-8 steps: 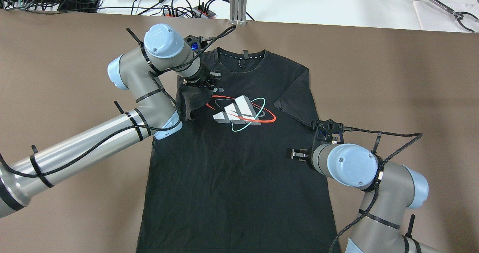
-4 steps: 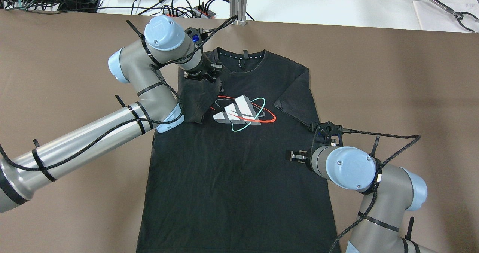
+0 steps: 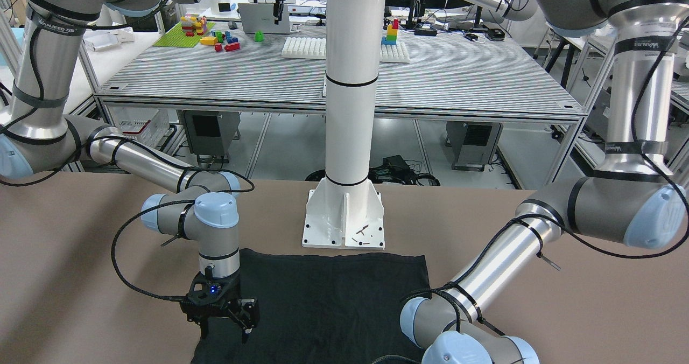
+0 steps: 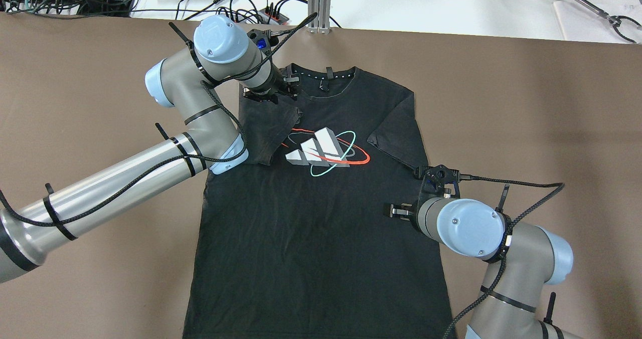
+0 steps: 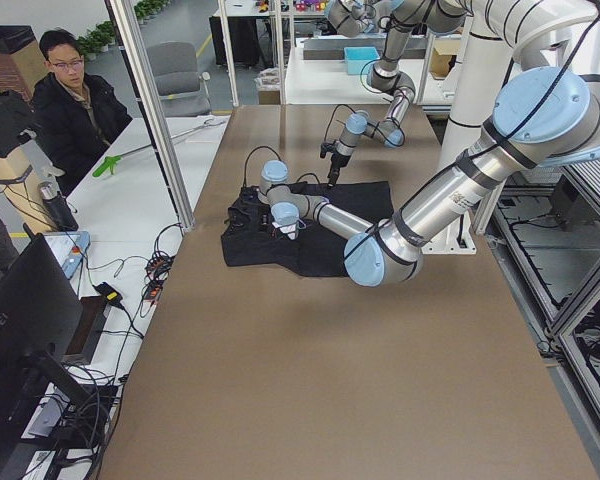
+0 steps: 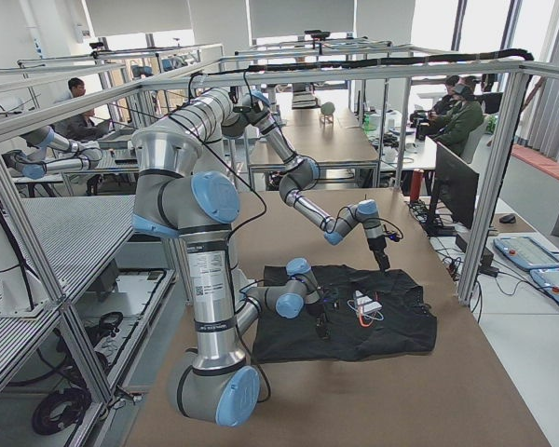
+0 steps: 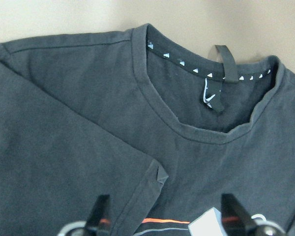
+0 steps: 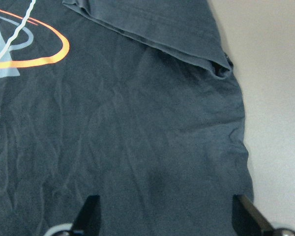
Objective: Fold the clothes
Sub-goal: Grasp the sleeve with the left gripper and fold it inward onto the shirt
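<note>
With its left sleeve point(image 4: 266, 128) now folded onto the chest, the black shirt point(image 4: 321, 228) lay flat on the table point(image 4: 526, 108) — the left gripper point(image 4: 273, 96) had let go and drawn back toward the collar point(image 4: 326, 94), jaws apart — while the right gripper point(image 4: 393, 210) hovered open at the shirt's right edge.

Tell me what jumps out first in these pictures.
A black T-shirt with a white, red and teal logo lies flat on the brown table. Its sleeve on the left arm's side is folded in over the chest, the open left gripper above it near the collar. The open right gripper hovers over the opposite edge.
</note>
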### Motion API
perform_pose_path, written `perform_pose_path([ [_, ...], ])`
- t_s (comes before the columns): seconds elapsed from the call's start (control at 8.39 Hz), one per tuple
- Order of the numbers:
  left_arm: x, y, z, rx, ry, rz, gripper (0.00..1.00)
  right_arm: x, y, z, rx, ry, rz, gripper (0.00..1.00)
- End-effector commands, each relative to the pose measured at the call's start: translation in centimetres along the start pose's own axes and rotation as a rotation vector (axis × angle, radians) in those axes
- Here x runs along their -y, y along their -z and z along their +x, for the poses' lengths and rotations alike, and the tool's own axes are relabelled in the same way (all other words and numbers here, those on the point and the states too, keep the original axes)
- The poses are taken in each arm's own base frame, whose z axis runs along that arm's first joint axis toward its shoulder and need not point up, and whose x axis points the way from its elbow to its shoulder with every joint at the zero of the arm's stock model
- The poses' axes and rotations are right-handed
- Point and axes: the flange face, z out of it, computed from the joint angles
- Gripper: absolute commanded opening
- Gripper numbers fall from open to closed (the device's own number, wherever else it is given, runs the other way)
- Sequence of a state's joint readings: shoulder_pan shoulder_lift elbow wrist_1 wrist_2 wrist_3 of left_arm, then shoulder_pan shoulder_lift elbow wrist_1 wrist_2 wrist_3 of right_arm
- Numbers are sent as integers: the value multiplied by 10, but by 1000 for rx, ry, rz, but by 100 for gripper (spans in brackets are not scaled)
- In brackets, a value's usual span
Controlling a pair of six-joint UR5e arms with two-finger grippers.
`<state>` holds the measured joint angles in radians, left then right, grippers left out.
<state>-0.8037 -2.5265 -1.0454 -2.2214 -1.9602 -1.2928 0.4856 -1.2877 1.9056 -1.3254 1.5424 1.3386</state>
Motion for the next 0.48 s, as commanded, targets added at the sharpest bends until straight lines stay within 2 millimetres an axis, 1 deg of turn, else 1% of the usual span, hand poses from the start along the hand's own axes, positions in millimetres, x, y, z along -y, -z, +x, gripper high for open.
perform_pose_path([
  [0.0, -23, 25, -20, -44, 70, 6, 94, -4, 17, 13, 11, -28, 1, 94],
  [0.12, -64, 37, -30, -70, 106, -17, 94, -10, 27, 23, 16, -74, -6, 94],
  [0.24, -113, 59, -36, -52, 123, 5, 94, -31, 23, 26, 2, -118, -14, 94],
  [0.36, -165, 85, -46, -13, 109, 1, 94, -56, 19, 20, -2, -149, 11, 94],
])
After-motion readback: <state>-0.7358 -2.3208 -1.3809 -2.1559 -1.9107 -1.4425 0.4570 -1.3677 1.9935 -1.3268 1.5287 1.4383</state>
